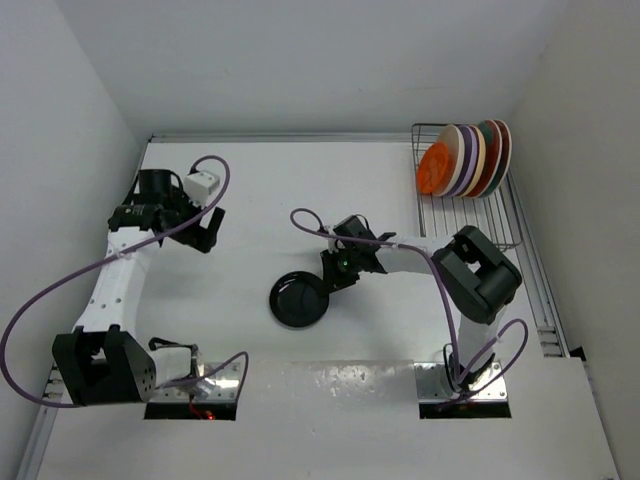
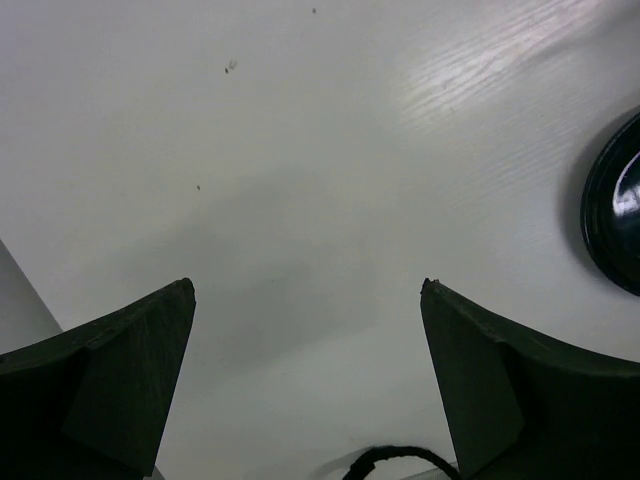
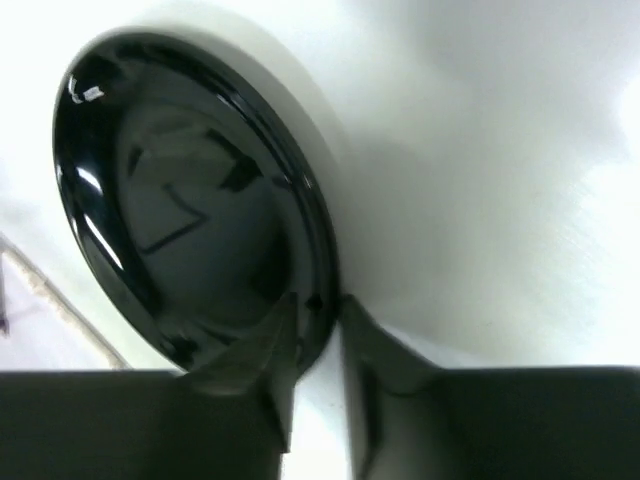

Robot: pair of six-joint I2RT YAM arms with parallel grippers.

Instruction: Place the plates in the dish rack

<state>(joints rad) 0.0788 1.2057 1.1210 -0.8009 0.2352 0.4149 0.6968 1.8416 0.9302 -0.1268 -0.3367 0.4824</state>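
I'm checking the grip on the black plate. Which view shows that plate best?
Right wrist: the black plate fills the left half of the frame, its rim between the fingers of the right gripper. Top external shows it small, on the table. Left wrist catches only an edge.

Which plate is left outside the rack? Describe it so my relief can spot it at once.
On the white table, left of the dark wire dish rack in the far right corner, one plate lies near the middle. It is the small glossy black round plate, rim between the right gripper's fingers; the coloured plates all stand on edge in the rack.
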